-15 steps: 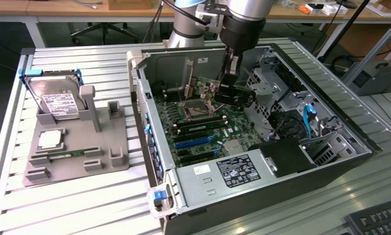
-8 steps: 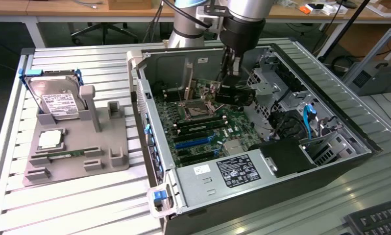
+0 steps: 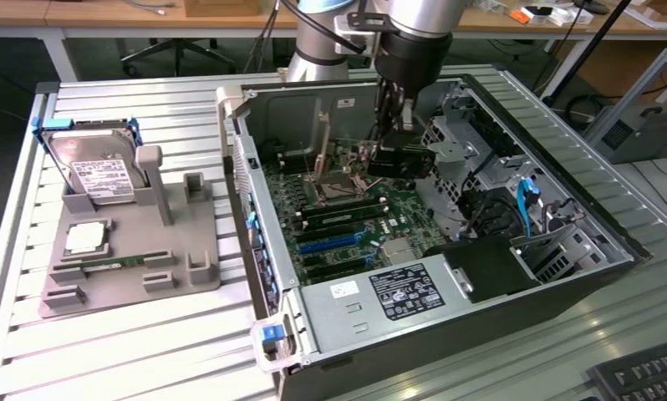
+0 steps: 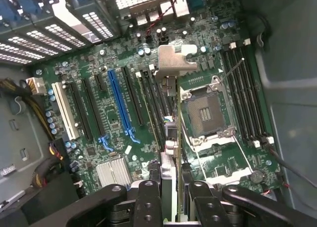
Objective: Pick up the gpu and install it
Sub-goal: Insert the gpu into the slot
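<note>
Currently, installation step: claw grasps gpu edge-on above motherboard, beside CPU socket; seating likely requires exact alignment with a slot.

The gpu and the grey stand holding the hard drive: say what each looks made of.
The gpu: dark laminate circuit board, seen edge-on, with a bracket of bare silvery metal, probably sheet steel, since it is bent and has a dull sheen. The grey stand: probably moulded or printed plastic, going by its uniform matte grey, blocky posts and lack of shine.
</note>
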`<state>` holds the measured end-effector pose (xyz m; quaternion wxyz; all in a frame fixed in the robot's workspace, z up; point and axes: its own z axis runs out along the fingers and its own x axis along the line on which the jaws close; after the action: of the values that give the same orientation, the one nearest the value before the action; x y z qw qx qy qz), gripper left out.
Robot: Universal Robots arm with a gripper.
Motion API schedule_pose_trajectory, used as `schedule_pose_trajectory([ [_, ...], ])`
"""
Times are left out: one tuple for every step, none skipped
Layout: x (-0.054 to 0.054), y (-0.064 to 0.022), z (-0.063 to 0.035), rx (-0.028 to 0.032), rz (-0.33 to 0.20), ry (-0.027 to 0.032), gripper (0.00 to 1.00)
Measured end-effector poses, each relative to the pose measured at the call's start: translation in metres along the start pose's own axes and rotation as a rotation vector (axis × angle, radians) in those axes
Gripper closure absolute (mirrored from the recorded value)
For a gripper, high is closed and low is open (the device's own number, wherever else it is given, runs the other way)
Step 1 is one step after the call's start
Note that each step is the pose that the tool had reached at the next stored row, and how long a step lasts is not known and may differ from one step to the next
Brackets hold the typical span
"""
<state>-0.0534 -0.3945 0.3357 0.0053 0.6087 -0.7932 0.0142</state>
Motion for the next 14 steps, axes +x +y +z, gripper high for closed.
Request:
schedule_pose_trajectory([
  [0.0000, 0.0000, 0.0002, 0.0005, -0.012, 0.0005, 0.73],
  [0.0000, 0.0000, 0.0003, 0.0009, -0.022, 0.0009, 0.73],
  [0.0000, 0.0000, 0.0005, 0.0012, -0.031, 0.0013, 0.73],
  [0.0000, 0.0000, 0.0006, 0.0016, -0.040, 0.0016, 0.73],
  [0.0000, 0.0000, 0.0007, 0.0020, -0.050, 0.0019, 0.73],
  [0.0000, 0.0000, 0.0009, 0.0024, -0.061, 0.0024, 0.73],
  [0.0000, 0.0000, 0.0011, 0.0029, -0.073, 0.0028, 0.73],
  [0.0000, 0.0000, 0.0012, 0.0033, -0.083, 0.0032, 0.73],
  [0.0000, 0.0000, 0.0013, 0.0036, -0.091, 0.0035, 0.73],
  [0.0000, 0.0000, 0.0015, 0.0043, -0.107, 0.0041, 0.73],
  [0.0000, 0.0000, 0.0017, 0.0047, -0.118, 0.0045, 0.73],
  [0.0000, 0.0000, 0.0018, 0.0053, -0.131, 0.0050, 0.73],
  [0.0000, 0.0000, 0.0020, 0.0060, -0.148, 0.0055, 0.73],
  [0.0000, 0.0000, 0.0021, 0.0064, -0.161, 0.0059, 0.73],
])
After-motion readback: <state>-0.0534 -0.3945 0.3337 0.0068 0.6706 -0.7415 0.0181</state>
